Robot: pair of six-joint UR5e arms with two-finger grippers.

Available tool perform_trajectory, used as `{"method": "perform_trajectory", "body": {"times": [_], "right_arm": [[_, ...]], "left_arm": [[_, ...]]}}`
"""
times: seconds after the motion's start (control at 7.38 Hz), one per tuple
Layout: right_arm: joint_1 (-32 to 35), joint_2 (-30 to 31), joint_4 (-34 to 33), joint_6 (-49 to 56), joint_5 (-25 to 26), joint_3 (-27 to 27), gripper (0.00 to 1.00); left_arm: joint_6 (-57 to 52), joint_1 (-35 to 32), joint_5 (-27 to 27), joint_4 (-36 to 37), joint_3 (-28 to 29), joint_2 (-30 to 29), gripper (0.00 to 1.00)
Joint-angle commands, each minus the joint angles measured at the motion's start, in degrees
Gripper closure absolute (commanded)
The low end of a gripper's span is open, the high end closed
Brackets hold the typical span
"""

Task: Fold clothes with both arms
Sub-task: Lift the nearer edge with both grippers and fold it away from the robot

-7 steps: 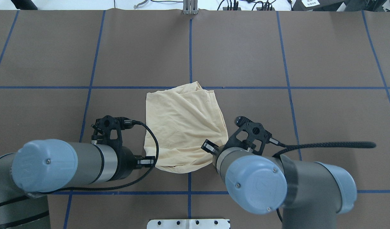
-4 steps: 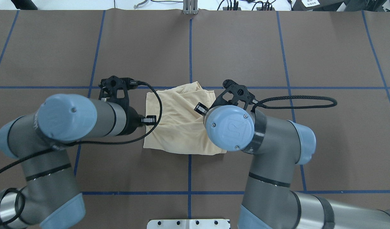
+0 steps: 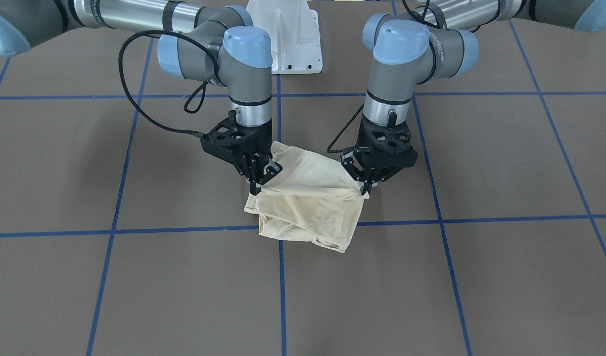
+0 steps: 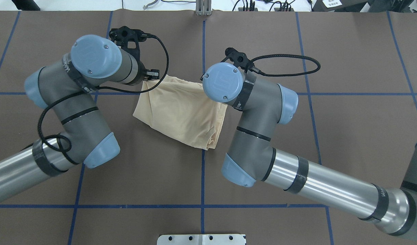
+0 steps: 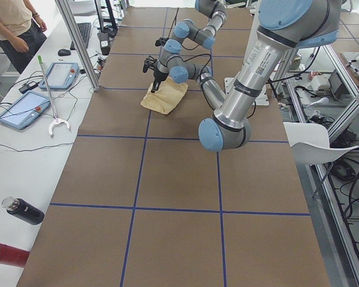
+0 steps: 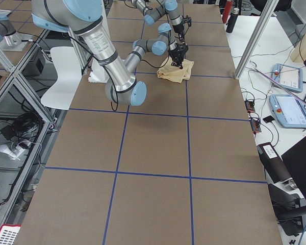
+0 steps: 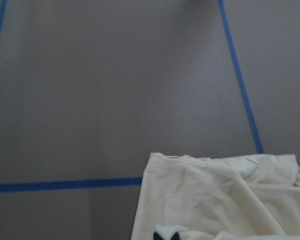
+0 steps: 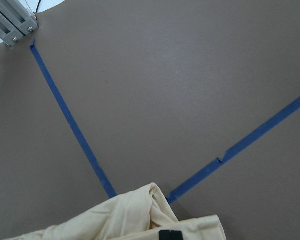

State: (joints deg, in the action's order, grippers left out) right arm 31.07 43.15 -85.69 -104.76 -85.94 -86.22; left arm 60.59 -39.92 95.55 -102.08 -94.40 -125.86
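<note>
The clothes are one pale cream-yellow shirt (image 3: 307, 212) bunched in a folded bundle near the middle of the brown table (image 3: 481, 277). In the front-facing view my left gripper (image 3: 366, 189) is shut on the shirt's upper corner on that view's right. My right gripper (image 3: 255, 187) is shut on the opposite corner, and the held edge hangs stretched between them above the rest of the cloth. From overhead the shirt (image 4: 179, 109) lies between the two wrists, which hide the fingers. Each wrist view shows cloth (image 7: 215, 195) (image 8: 130, 220) at its bottom edge. No print shows.
Blue tape lines (image 4: 203, 47) mark the table in a grid. The white pedestal base (image 3: 285, 34) stands behind the arms. A metal bracket (image 4: 203, 10) sits at the far edge. A side bench holds tablets (image 5: 21, 109) and bottles (image 5: 24, 210); a person (image 5: 15, 27) stands by it.
Both arms have swung away from the robot toward the far side, carrying the shirt's near edge up and over the rest. The bundle is now shorter and skewed.
</note>
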Motion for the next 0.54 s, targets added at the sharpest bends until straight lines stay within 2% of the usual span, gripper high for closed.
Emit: {"method": "perform_trajectory", "body": {"times": [0.0, 0.14, 0.27, 0.41], "right_arm": [[1.97, -2.10, 5.32, 1.74, -1.07, 7.62, 1.00], [1.98, -2.10, 6.92, 2.53, -1.07, 9.74, 1.00], [2.41, -2.10, 7.11, 8.02, -1.07, 10.45, 0.13], [3.81, -2.28, 7.11, 12.51, -3.33, 10.55, 0.00]], "left_arm": [[-1.18, -0.95, -0.10, -9.05, 12.35, -3.94, 1.00], [-2.31, -1.04, -0.10, -9.88, 16.14, -7.00, 1.00], [-3.45, -1.39, -0.01, -10.50, 17.75, -8.07, 0.01], [-5.11, -2.70, 0.86, -12.07, 17.76, -8.08, 0.00]]}}
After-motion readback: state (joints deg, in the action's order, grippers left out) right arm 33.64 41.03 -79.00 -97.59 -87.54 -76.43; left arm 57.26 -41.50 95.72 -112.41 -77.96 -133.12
